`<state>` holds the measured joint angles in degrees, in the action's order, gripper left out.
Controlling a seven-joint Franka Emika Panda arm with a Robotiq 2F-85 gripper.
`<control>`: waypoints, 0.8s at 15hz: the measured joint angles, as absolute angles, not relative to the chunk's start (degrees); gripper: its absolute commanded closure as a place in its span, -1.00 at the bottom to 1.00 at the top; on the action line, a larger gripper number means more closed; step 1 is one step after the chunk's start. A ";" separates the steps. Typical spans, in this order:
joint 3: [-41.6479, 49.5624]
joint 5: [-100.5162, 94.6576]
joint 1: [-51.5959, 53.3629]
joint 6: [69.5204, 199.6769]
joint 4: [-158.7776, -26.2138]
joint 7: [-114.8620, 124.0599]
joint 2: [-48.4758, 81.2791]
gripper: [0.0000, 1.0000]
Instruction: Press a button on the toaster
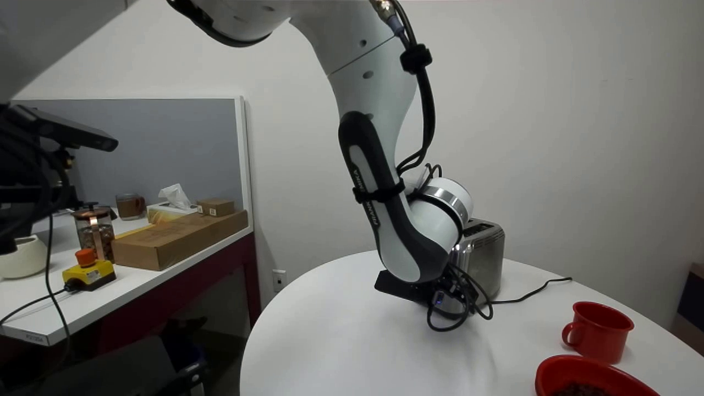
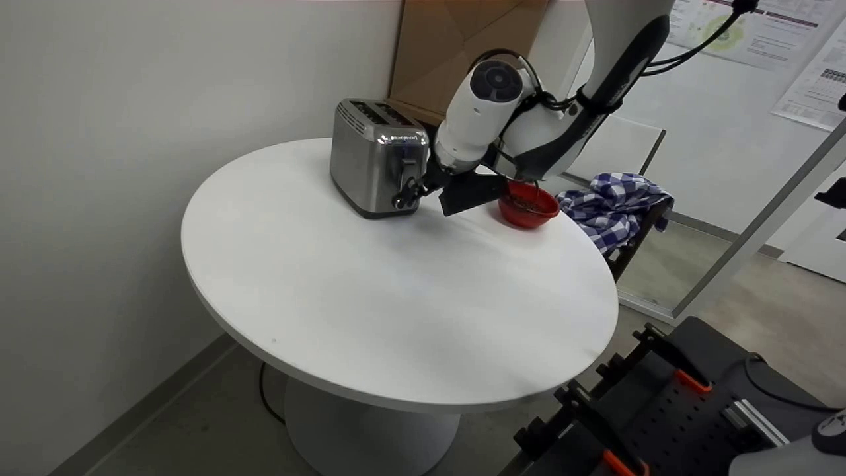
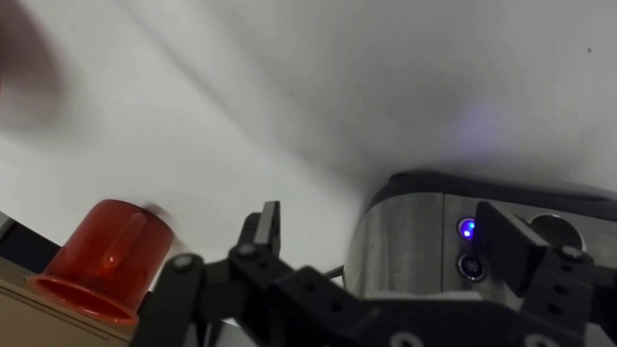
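The brushed-steel toaster (image 2: 360, 158) stands on the white round table near the wall. It shows in both exterior views, partly behind the arm here (image 1: 489, 258). Its button end fills the lower right of the wrist view (image 3: 395, 241). One button (image 3: 465, 228) is lit blue, with a dark round button (image 3: 471, 267) beside it and a round knob (image 3: 556, 230) further right. My gripper (image 3: 381, 219) is open and empty, its fingers wide apart. The right finger lies in front of the panel and overlaps the lit button's edge; I cannot tell if it touches.
A red mug (image 1: 598, 331) stands on the table, also in the wrist view (image 3: 106, 255). A red bowl (image 2: 527, 205) with dark contents is near the arm. The toaster's black cord (image 1: 533, 293) runs across the table. A cardboard panel (image 2: 462, 53) stands behind the toaster.
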<state>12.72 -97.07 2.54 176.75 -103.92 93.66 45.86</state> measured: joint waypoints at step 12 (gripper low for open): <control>-10.98 -62.92 -17.29 169.35 -129.49 58.72 37.59 -1.00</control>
